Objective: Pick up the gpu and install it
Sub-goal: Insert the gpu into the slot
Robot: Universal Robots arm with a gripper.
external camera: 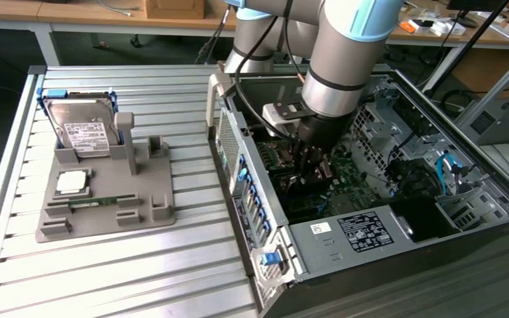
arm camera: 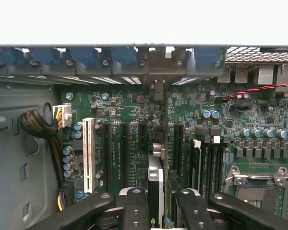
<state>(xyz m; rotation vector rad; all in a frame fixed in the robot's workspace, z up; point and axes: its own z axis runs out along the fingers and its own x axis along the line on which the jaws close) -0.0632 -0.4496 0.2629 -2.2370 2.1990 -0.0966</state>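
Open computer case (external camera: pixel 466 199) on slatted table (external camera: pixel 148 265), arm plunged vertically inside, tool (arm camera: pixel 156 203) pinching the gpu (arm camera: pixel 155 184) edgewise above motherboard (arm camera: pixel 134 129).

Lower part of the gpu (arm camera: pixel 155 184) hidden between the claw (arm camera: pixel 156 211) fingers.

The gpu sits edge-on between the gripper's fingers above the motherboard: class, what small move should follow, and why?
Probably a short, straight press down. In the wrist view the gripper holds the gpu upright, in line with a black expansion slot, its bracket end toward the rear slot opening. I cannot tell whether its edge has entered yet.
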